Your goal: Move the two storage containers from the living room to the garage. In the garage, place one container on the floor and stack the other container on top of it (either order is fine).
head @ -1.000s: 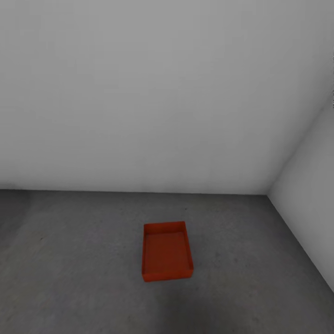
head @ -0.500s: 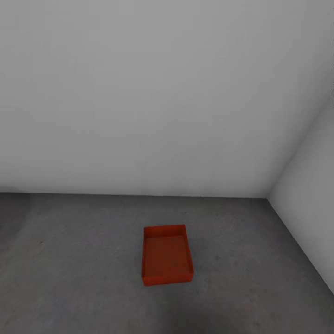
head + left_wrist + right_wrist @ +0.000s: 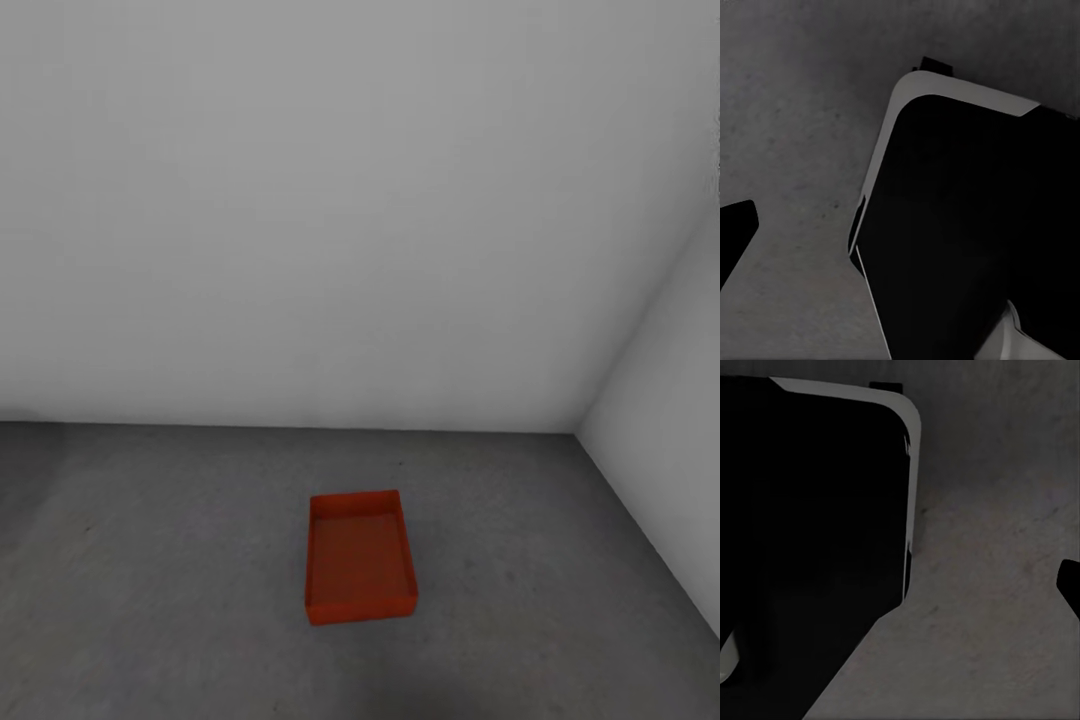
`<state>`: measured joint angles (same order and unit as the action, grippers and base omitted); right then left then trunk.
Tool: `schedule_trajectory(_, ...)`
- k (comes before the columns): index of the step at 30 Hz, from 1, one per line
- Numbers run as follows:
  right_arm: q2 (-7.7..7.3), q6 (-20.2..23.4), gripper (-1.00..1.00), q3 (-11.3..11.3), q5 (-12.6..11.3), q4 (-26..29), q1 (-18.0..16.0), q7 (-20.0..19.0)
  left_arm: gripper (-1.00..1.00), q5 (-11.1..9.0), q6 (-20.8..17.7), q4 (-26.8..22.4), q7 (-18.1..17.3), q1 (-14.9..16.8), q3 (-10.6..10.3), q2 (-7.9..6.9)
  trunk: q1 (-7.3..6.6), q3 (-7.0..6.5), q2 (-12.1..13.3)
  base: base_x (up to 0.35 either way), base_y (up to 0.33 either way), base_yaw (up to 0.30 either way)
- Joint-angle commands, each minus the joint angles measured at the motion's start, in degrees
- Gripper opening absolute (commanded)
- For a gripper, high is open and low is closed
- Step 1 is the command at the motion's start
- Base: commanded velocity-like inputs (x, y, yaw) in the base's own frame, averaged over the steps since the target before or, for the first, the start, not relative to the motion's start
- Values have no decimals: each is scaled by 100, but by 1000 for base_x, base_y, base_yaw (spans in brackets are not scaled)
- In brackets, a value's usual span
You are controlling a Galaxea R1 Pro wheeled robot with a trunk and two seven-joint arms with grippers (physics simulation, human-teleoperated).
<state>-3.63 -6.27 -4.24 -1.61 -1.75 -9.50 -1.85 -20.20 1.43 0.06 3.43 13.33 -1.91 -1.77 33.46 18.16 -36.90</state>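
Observation:
One orange-red storage container (image 3: pixel 360 556) sits open side up on the dark grey concrete floor (image 3: pixel 150 600) of the garage, near the corner where two white walls meet. It is empty, with nothing stacked on it. In the left wrist view, one dark fingertip (image 3: pixel 735 236) of my left gripper shows at the picture's edge over bare floor. In the right wrist view, one dark fingertip (image 3: pixel 1070 585) of my right gripper likewise shows at the edge. Nothing lies beside either fingertip, and both stand far off centre, so the jaws are spread.
A white back wall (image 3: pixel 300 200) and a white side wall (image 3: pixel 670 450) close in the corner. My own black base with a white rim (image 3: pixel 881 150) (image 3: pixel 913 457) stands on the floor beneath both wrists. Bare concrete surrounds the container.
The whole head picture has shifted slightly downward, so the camera moved. The container lies as it did on the floor.

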Motion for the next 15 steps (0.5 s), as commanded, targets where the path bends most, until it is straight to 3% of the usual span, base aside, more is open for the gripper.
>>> schedule_trajectory(1,-3,-37,100,-41,-15,-17,-8,-17,100,-27,13,3,6,3,-24,1,1,-2,-6,0,0,0)
schedule_trajectory(15,-6,-41,100,-41,-4,-10,-8,-17,100,39,-41,-3,-600,3,-54,-8,1,-128,-6,0,0,0)
